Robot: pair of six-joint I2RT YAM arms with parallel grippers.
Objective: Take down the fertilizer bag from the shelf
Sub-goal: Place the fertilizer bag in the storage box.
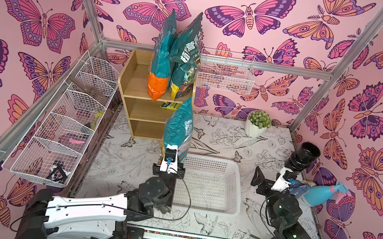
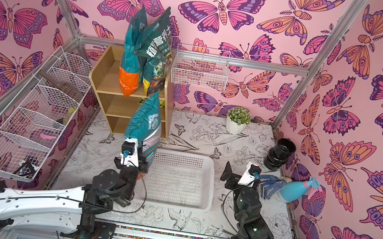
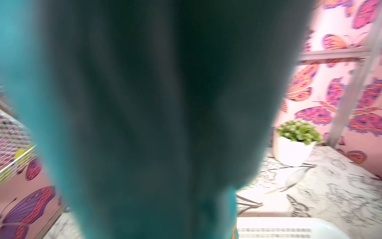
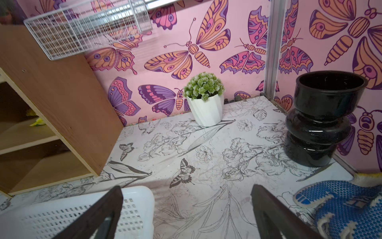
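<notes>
- We find the left claw [image 1: 170, 164] clenched on the lower end of a teal fertilizer bag [image 1: 179, 128]. In the left wrist view the bag [image 3: 144, 113] fills about two thirds of the frame.
- The bag is off the light-wood shelf [image 1: 136, 80]. It is held in front of the shelf's 3 o'clock side panel, at the 11 o'clock corner of the white plastic basket [image 1: 208, 186].
- Governing relation: the bag rises at 12 o'clock from the left claw, long axis upright, sealed peak uppermost. In both top views the peak overlaps the front edge of the top tier.
- We cannot tell whether the peak touches the shelf, but the bag's base is off the table [image 1: 273, 144].
- An orange-bottomed bag [image 1: 161, 54] and a dark green bag [image 1: 184, 63] stand on the top tier, leaning together.
- The right claw [image 4: 187, 188] is released, jaws wide and empty, at 3 o'clock of the basket and well apart from the bag. The left arm is plainly the nearer.
- Our judgement: the take-down is largely done. Setting the bag down calls for a shift towards 3 o'clock, and the tall peak is liable to tip.
</notes>
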